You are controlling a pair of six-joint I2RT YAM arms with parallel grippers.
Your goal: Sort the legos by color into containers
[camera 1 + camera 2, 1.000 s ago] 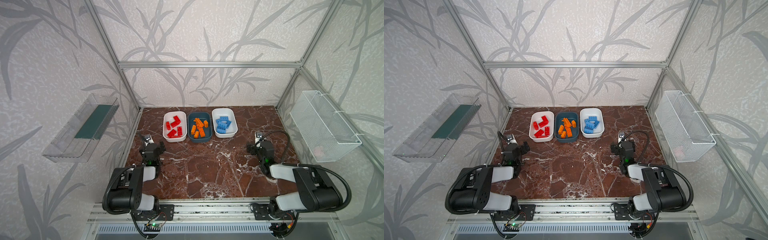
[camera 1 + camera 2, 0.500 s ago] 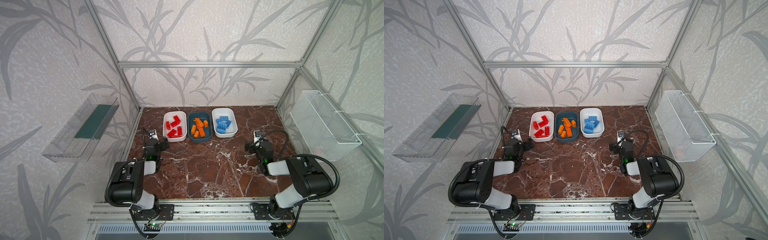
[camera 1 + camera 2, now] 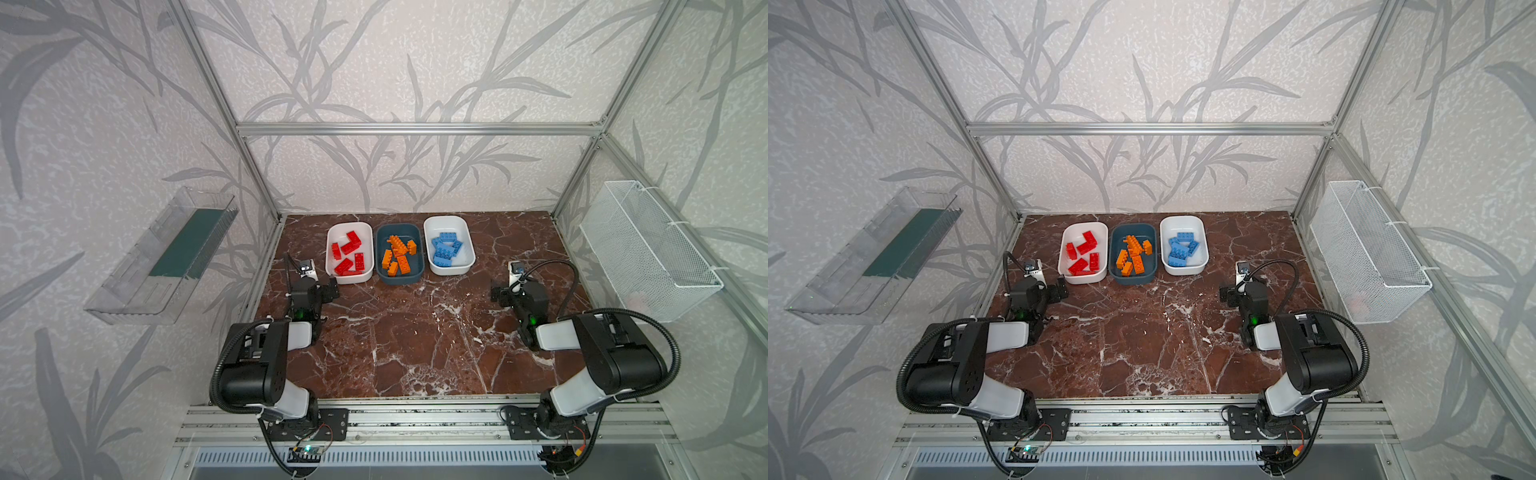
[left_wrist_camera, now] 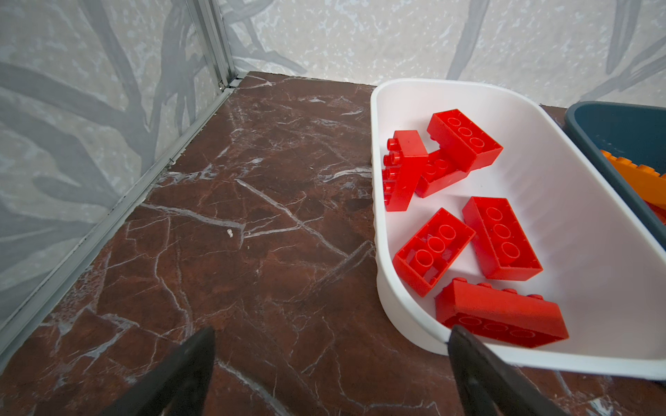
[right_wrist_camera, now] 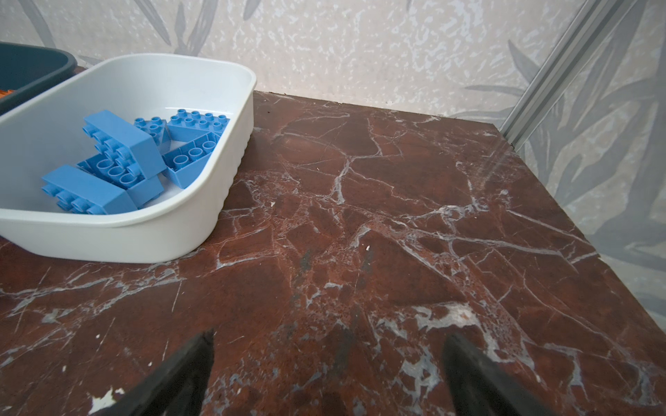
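Observation:
Three containers stand in a row at the back of the table. The left white tub (image 3: 351,279) (image 4: 396,299) holds red legos (image 3: 348,248) (image 4: 501,237). The teal tub (image 3: 399,281) holds orange legos (image 3: 398,253). The right white tub (image 3: 451,271) (image 5: 144,237) holds blue legos (image 3: 445,249) (image 5: 119,158). My left gripper (image 3: 312,287) (image 4: 331,335) is low over the marble, just in front of the red tub's near left corner, open and empty. My right gripper (image 3: 517,293) (image 5: 329,336) stands open and empty, to the front right of the blue tub.
The brown marble table (image 3: 415,332) carries only the tubs and the arms. A clear plastic tray (image 3: 162,257) hangs on the left wall and a white wire basket (image 3: 648,249) on the right wall. Aluminium frame posts stand at the table's corners.
Both grippers have drifted a little toward the tubs as the arms folded back. Both stay open, and no lego has moved.

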